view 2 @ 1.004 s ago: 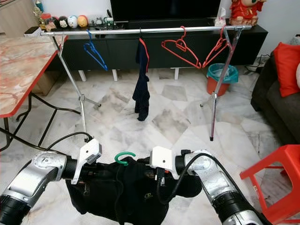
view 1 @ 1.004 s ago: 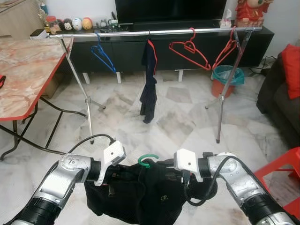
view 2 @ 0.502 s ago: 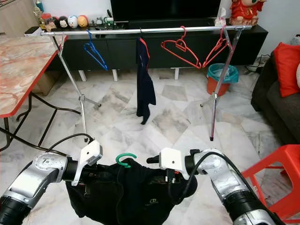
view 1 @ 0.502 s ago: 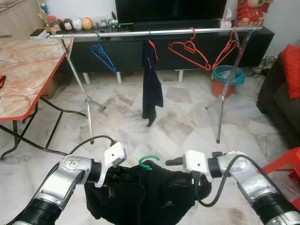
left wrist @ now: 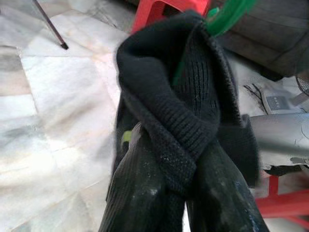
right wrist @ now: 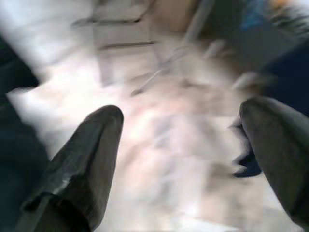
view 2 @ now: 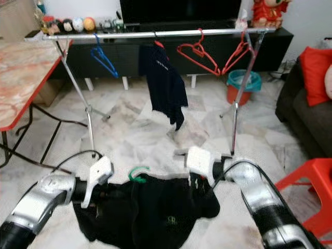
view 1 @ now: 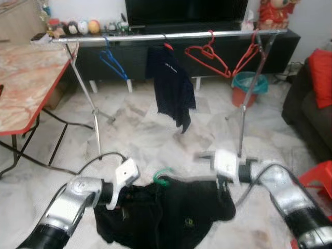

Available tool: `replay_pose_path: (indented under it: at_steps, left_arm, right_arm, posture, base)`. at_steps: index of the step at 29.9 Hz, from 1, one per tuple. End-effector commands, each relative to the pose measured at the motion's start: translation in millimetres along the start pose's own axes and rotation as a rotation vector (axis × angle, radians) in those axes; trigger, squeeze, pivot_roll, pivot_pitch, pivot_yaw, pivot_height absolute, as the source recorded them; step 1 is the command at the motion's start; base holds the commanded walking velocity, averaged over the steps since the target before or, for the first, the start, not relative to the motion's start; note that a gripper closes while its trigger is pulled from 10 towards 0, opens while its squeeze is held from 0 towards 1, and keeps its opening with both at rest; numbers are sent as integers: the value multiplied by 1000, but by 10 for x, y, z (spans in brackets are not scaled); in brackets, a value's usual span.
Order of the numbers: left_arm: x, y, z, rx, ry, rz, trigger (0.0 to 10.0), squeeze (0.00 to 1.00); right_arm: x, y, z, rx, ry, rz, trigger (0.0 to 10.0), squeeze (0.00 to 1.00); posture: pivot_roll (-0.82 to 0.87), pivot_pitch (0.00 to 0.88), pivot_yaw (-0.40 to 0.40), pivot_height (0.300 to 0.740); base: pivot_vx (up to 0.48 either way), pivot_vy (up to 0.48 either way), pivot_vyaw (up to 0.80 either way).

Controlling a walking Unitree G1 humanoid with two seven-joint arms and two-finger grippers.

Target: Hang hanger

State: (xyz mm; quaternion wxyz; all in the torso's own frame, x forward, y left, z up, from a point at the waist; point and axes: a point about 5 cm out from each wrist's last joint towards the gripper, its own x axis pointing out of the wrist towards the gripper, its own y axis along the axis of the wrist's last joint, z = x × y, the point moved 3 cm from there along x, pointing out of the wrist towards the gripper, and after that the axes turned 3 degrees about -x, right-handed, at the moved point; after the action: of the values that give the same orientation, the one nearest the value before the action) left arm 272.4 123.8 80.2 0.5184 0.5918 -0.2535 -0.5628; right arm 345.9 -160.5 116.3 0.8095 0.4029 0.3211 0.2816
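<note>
- My left gripper (left wrist: 181,193) is near and low on the left, fingers clamped together on the black garment (view 1: 171,215), pinching a thick fold of knit.
- That garment sits on the green hanger (view 1: 163,176); its hook pokes up between my 2 arms.
- My right gripper (right wrist: 183,159) is spread wide with nothing between the fingers, just blurred floor; it sits by the garment's right edge.
- Far across the marble floor (view 1: 140,140) the silver rail (view 2: 155,34) runs left to right.
- On the rail: 1 blue hanger (view 1: 113,61) at left, a dark shirt (view 2: 162,78) in the middle, 2 red hangers (view 1: 208,56) at right.
- Red-edged table (view 1: 26,88) on the left, red stool (view 2: 306,194) near right.
</note>
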Motion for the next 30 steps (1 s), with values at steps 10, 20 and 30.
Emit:
replay_pose_path:
  at_steps: [10, 20, 30]
  left_arm:
    - [-91, -91, -354, 21, 347, 74, 8745, 0]
    - [-209, -3, -692, -85, 768, 318, 10000, 0]
    - [-350, -118, -864, -173, 1052, 384, 10000, 0]
  right_arm:
    - [50, -31, 2, 172, -253, 94, 10000, 0]
    - [-140, -773, -89, 538, -789, -137, 10000, 0]
    - [-169, -1343, -862, 963, -890, -374, 10000, 0]
  posture:
    - [-47, 0, 49, 740]
    - [-65, 0, 40, 740]
    - [-58, 0, 30, 740]
  base:
    - [0, 0, 0]
    - [0, 0, 0]
    - [0, 0, 0]
